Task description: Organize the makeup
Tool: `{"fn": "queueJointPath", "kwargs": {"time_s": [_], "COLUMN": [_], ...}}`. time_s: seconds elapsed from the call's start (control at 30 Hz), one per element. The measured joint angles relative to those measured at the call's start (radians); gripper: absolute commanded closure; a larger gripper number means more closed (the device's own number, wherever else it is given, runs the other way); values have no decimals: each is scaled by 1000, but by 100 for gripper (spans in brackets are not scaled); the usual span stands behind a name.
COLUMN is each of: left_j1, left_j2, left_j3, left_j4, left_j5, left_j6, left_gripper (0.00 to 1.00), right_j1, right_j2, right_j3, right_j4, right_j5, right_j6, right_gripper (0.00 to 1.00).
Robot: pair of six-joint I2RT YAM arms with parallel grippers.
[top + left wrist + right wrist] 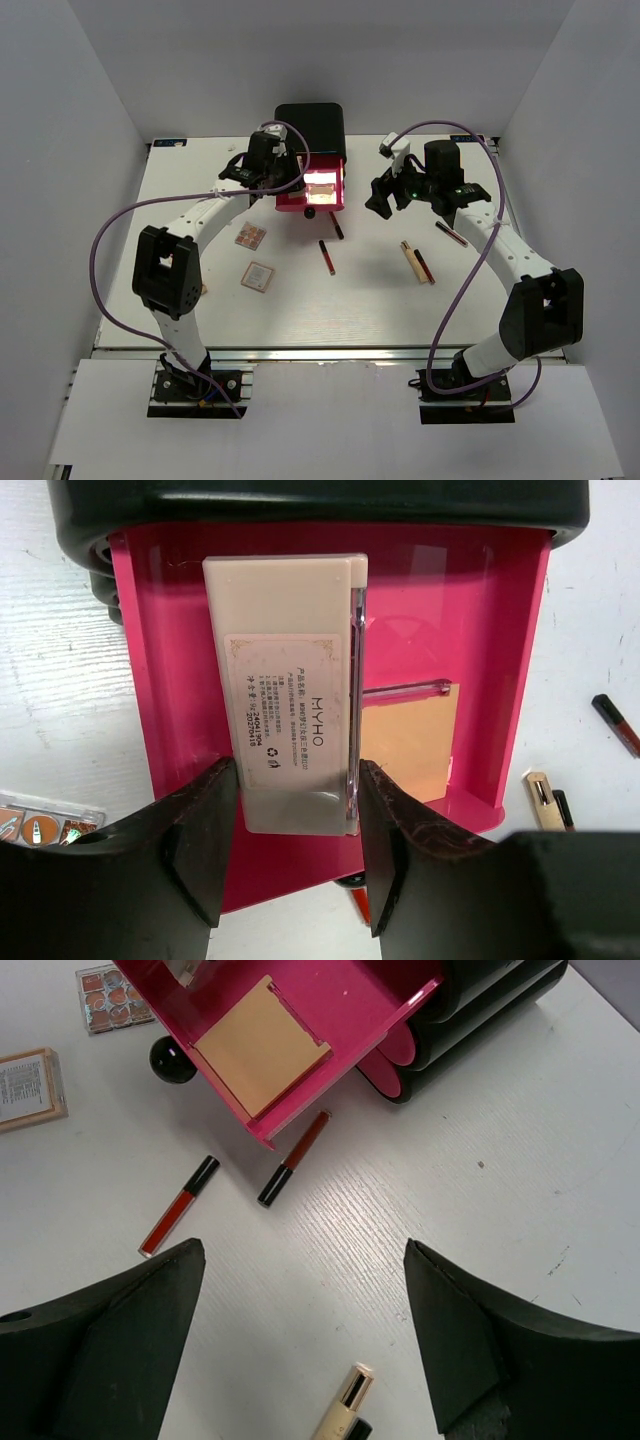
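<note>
Top external, left arm point(200, 215) outstretched, left gripper point(298, 820) clamping beige palette point(285, 680)

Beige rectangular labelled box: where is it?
Left wrist view: beige box between the left pincer's fingers, over the open pink drawer, beside a flat tan square palette.

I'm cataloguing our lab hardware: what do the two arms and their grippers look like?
The left arm and right arm have white links, black joint housings and a looping purple cable each. The left gripper and right gripper have broad black wedge-shaped fingers.
</note>
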Motion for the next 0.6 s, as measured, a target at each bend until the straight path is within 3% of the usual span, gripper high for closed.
{"fn": "queueJointPath", "kwargs": {"time_s": [0.1, 0.17, 0.27, 0.43, 0.47, 0.57, 0.6], "left_j1": [0, 0, 0, 0, 0, -2, -3], "left_j2": [-11, -16, -17, -18, -18, -31, -38], "left_j3": [-23, -37, -42, -40, -38, -27, -21], "left_j4": [-2, -7, -14, -19, -19, -21, -23], "left_j5": [-3, -6, -8, -15, -18, -31, -36], "left_j6": [-1, -2, -5, -13, -14, -23, -26], "left_gripper": [77, 58, 40, 25, 13, 13, 18], "right_j1": [0, 0, 0, 0, 0, 0, 0], "right_j2": [0, 0, 0, 0, 0, 0, 0], "right_j3": [0, 0, 0, 0, 0, 0, 0], "right_j4": [0, 0, -1, -1, -2, -2, -2], "right_j5": [0, 0, 0, 0, 0, 1, 1], "right_j6": [0, 0, -2, -11, -13, -17, -19], "right_gripper": [14, 13, 12, 12, 11, 11, 11]}}
